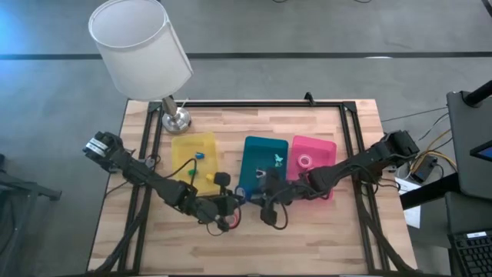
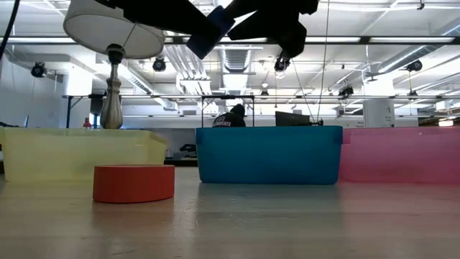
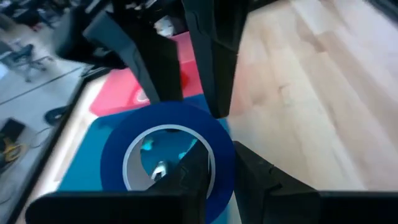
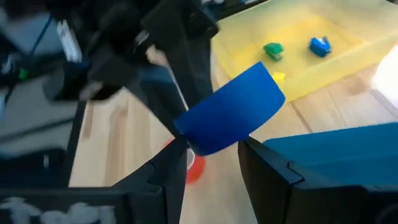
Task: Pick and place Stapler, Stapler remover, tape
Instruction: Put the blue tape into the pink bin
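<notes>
Red tape roll (image 2: 134, 183) lies flat on the table (image 2: 287, 223), below and just beside the left tool (image 3: 214, 165), which grips the blue tape roll (image 3: 168, 155) by pinching its wall, one finger through the open centre. Right tool (image 4: 208, 152) hangs close by with its fingers parted, touching nothing clearly. Tape looks light, stiff and smooth; take it across the ring wall.

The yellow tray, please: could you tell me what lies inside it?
Inside the yellow tray lie a few small blue, green and yellow items; the left arm covers part of its floor.
</notes>
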Motion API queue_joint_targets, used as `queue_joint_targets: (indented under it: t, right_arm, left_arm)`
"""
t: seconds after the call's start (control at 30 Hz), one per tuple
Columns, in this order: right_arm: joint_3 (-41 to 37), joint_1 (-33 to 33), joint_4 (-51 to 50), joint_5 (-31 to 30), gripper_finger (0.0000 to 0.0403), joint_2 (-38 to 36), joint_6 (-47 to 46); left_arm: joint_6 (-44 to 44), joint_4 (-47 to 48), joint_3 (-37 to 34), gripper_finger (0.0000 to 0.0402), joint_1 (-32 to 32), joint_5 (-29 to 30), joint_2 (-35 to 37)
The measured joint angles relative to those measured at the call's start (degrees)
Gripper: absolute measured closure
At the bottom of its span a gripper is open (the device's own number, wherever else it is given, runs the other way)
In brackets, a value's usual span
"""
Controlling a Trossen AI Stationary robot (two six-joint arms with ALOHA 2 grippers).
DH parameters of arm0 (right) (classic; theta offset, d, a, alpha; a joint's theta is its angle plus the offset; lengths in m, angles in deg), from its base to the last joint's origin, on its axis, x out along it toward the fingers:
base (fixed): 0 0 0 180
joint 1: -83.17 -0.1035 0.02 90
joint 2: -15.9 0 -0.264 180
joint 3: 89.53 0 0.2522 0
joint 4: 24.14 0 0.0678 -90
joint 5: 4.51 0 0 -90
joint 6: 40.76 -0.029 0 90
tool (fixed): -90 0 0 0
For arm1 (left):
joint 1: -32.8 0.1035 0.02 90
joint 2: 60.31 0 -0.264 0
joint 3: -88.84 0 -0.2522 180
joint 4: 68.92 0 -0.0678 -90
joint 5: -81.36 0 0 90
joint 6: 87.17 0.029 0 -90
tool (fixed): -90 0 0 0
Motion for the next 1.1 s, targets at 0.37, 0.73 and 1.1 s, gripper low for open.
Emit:
queue_joint_targets:
  t: [0.37, 0.73, 1.1]
  right_arm:
    - [-0.07, 0.02, 4.73, -4.94, 0.0259, 0.02, -4.00]
    - [-0.19, -0.02, 7.79, -13.71, 0.0260, 0.02, -6.65]
    - [-0.56, -0.04, 9.62, -18.19, 0.0243, 0.07, -4.24]
  left_arm:
    - [2.00, -1.32, -0.83, 0.0345, -0.09, 9.18, 0.06]
    - [1.32, -4.60, -0.96, 0.0344, 0.78, 16.11, 0.04]
    - [0.31, -7.36, -0.96, 0.0344, 1.30, 15.04, 0.07]
